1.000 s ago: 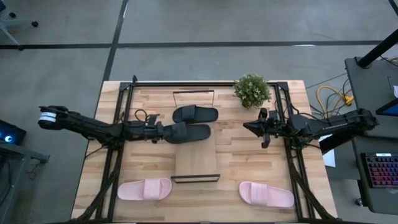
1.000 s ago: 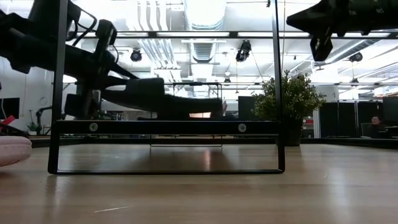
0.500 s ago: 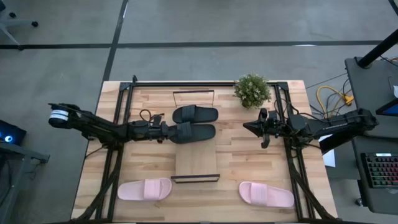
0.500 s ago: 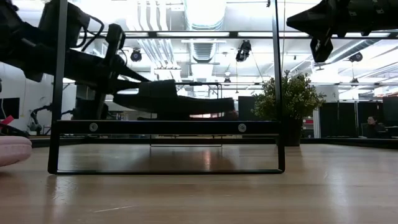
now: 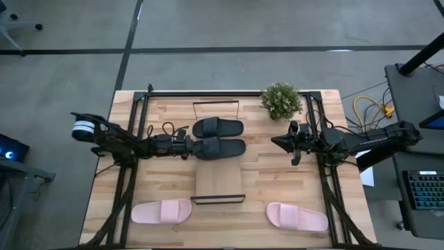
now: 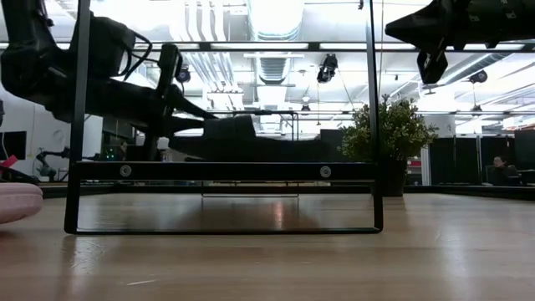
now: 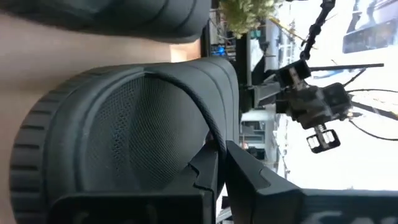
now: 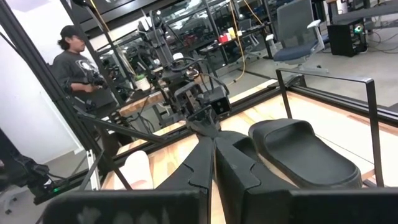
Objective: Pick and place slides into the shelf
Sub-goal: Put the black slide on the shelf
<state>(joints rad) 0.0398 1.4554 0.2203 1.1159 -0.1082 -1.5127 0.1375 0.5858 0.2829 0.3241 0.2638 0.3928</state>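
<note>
The black slide sits mid-frame in the high view, over the shelf, beside its mate. The left hand is clenched on its toe end (low view shows it just above the board). I'd lower it level and parallel to the mate before letting go. The right hand, clenched on nothing, waits at right. Two pink slides lie along the bottom.

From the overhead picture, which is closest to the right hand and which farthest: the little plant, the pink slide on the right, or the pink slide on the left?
Measured from the right hand, shut and idle at the table's right:
1. The plant, just behind it near the table's back edge.
2. The right pink slide, at the front right.
3. The left pink slide, across the table at the front left.
</note>
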